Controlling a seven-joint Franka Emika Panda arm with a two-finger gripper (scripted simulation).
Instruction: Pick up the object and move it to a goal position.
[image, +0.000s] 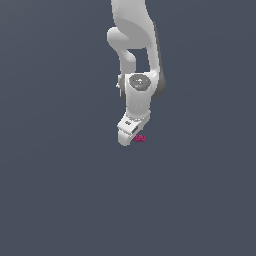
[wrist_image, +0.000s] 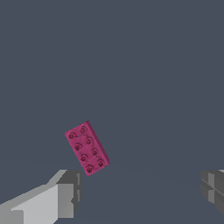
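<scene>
Gripper (wrist_image: 138, 192) spread wide, empty; pink brick (wrist_image: 87, 148) looks light, rigid; best pinched across its long smooth sides

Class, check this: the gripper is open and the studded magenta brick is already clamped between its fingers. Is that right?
Not quite. The gripper is open, but the brick is not clamped: the wrist view shows it lying free, ahead of the fingers, touching neither. The rest holds: it is magenta and studded.

A magenta studded brick (wrist_image: 87, 148) lies askew, untouched, near one finger (wrist_image: 65, 194) of the wide-spread pincer (wrist_image: 140, 188)
</scene>
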